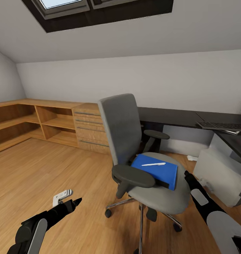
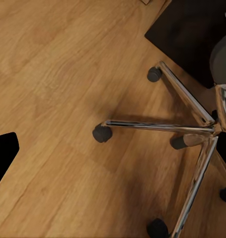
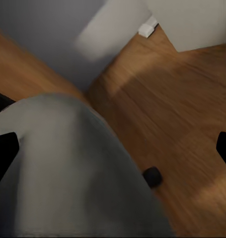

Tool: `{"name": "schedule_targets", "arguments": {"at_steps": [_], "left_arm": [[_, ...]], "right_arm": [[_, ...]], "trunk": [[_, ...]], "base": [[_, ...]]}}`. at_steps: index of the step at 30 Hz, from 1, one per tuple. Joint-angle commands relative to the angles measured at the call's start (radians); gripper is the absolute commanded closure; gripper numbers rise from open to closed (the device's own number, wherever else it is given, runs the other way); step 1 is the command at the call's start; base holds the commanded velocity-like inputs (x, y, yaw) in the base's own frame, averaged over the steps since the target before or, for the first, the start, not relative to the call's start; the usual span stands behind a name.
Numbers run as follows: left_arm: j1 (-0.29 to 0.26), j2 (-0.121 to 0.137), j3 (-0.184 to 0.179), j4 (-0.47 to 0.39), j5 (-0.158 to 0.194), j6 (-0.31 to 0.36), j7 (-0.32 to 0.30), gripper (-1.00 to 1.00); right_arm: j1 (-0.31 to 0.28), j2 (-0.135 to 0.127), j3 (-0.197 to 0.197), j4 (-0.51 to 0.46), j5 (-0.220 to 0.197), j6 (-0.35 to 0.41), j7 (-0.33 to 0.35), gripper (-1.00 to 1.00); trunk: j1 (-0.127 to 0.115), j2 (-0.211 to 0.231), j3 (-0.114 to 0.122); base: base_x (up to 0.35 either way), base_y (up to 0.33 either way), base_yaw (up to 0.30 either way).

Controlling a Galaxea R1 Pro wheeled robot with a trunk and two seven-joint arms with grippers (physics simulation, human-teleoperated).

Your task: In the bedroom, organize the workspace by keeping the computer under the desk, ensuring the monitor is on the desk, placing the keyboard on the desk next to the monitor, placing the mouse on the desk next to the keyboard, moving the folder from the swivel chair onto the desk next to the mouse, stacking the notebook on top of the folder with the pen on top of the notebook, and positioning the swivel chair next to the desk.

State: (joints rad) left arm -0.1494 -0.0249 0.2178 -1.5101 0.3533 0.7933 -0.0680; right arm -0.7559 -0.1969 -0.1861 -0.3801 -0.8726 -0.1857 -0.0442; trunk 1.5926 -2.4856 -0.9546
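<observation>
From the head view we see the swivel chair (image 1: 141,158) standing on the wooden floor (image 1: 46,176) in the middle of the room, its front turned partly toward us. On its seat lies the folder (image 1: 158,171), bright blue, with the pen (image 1: 153,164) resting on top of it; a dark edge shows under the folder's near corner, but we cannot tell what it is. Behind the chair runs the black counter (image 1: 170,116), and on its right-hand part sits the keyboard (image 1: 223,126). Below that, on the floor to the right of the chair, stands the computer (image 1: 219,174), light grey. To the left of the counter is a wooden drawer cabinet (image 1: 87,127) joined to low wooden shelves (image 1: 25,120). Our left gripper (image 1: 69,201) hangs low over the floor, left of the chair and apart from it; we cannot tell how far its fingers are spread. Our right gripper (image 1: 187,175) reaches in just beside the seat's right edge, near the folder; its opening is also unclear here.

From the left wrist view we look down on the chair's chrome base (image 2: 192,129) and black casters on the floor. Two dark fingertips show at opposite edges, holding nothing.

From the right wrist view the grey seat (image 3: 68,168) is close below, blurred. Two dark fingertips (image 3: 2,153) show at opposite edges, spread wide and empty.
</observation>
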Motion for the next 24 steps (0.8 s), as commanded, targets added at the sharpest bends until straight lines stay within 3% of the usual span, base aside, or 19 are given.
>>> {"name": "schedule_targets", "arguments": {"at_steps": [1, 7, 9, 13, 20, 24], "left_arm": [[-0.001, -0.001, 0.003, 0.0, -0.003, 0.006, -0.007, -1.0], [-0.001, -0.001, 0.003, 0.0, -0.002, 0.006, -0.007, -1.0], [-0.001, 0.0, 0.003, 0.001, -0.002, 0.006, -0.007, -1.0], [-0.001, 0.0, 0.004, 0.001, -0.002, 0.006, -0.007, -1.0], [-0.001, -0.001, 0.003, 0.003, -0.003, 0.006, -0.006, -1.0], [-0.001, -0.001, 0.003, 0.004, -0.002, 0.006, -0.006, -1.0]], "right_arm": [[0.0, -0.002, 0.002, 0.0, -0.015, 0.016, 0.0, -1.0], [0.0, -0.017, 0.001, 0.0, -0.028, 0.109, 0.019, -1.0], [0.0, -0.027, 0.001, 0.001, -0.079, 0.148, 0.026, -1.0], [0.0, -0.048, 0.002, 0.003, -0.132, 0.226, 0.042, -1.0], [0.0, -0.069, 0.001, 0.008, -0.16, 0.322, 0.116, -1.0], [0.0, -0.08, 0.002, 0.026, -0.212, 0.341, 0.142, -1.0]], "trunk": [[0.0, 0.0, -0.001], [0.0, 0.0, -0.001], [0.0, 0.0, -0.001], [0.0, 0.0, -0.001], [0.0, 0.0, -0.001], [0.0, 0.0, -0.001]], "base": [[0.0, 0.0, 0.0], [0.0, 0.0, 0.0], [0.0, 0.0, 0.0], [0.0, 0.0, 0.0], [0.0, 0.0, 0.0], [0.0, 0.0, 0.0]]}}
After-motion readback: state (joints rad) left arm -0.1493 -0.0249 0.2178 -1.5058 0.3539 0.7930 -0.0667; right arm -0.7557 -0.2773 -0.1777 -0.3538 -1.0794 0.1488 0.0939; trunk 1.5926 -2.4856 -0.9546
